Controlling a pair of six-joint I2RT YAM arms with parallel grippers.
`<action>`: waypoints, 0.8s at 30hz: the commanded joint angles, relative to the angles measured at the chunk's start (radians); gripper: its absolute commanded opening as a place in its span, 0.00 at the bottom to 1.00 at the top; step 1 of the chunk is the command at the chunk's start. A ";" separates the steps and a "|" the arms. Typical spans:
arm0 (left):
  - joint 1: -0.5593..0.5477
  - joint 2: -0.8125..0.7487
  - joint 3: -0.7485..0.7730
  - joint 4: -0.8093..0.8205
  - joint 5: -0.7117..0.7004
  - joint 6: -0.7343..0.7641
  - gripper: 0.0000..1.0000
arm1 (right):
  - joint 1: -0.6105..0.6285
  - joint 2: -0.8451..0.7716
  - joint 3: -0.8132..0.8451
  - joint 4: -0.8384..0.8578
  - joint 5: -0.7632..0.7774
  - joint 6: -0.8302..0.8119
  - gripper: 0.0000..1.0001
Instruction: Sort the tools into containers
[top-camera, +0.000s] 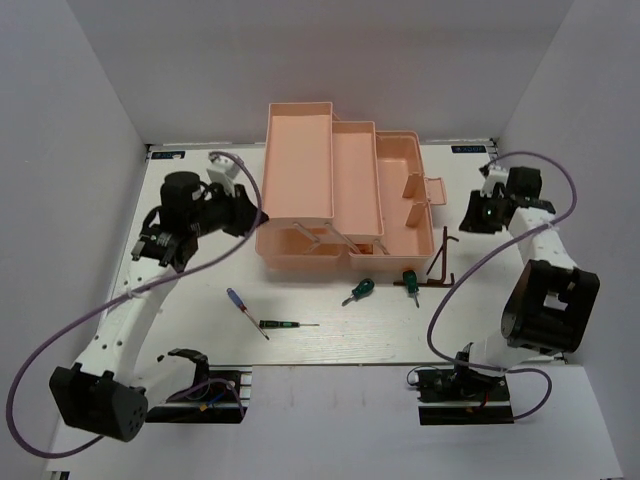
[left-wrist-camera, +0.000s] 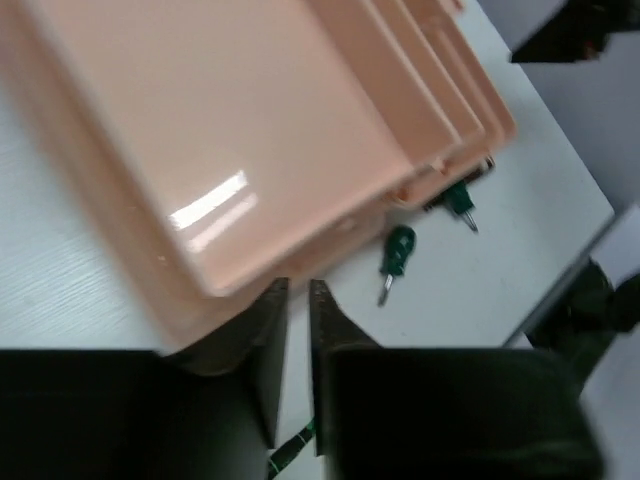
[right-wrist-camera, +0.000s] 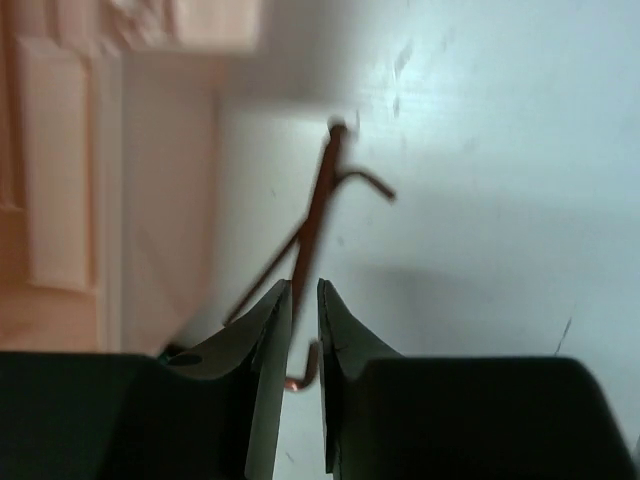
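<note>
Right wrist showed right gripper (right-wrist-camera: 304, 288) pinched nearly closed, empty, hex key (right-wrist-camera: 323, 190) beyond; left gripper (left-wrist-camera: 297, 286) likewise closed, empty, beside toolbox (left-wrist-camera: 250, 150).

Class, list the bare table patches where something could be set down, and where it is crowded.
Free: the near strip between the black screwdriver and the table edge; the far-right corner behind the toolbox. Crowded: right in front of the toolbox, where two green screwdrivers and the hex key sit.

The white left arm (top-camera: 135, 305) bends at a black elbow at 7 o'clock. Its black two-finger left gripper (left-wrist-camera: 297, 292) points toward 3 o'clock, fingers nearly together. The white right arm (top-camera: 535, 238) reaches up, and its black right gripper (right-wrist-camera: 305, 292) aims toward 8 o'clock, its fingers equally close.
</note>
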 joint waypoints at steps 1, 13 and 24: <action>-0.075 -0.034 -0.055 0.020 0.139 0.049 0.30 | 0.008 -0.001 -0.102 -0.023 0.117 -0.073 0.22; -0.273 -0.036 -0.164 0.106 0.139 0.083 0.55 | 0.058 0.095 -0.162 0.004 0.077 0.012 0.57; -0.442 0.018 -0.248 0.189 -0.065 0.064 0.54 | 0.120 0.158 -0.197 0.106 0.286 0.102 0.40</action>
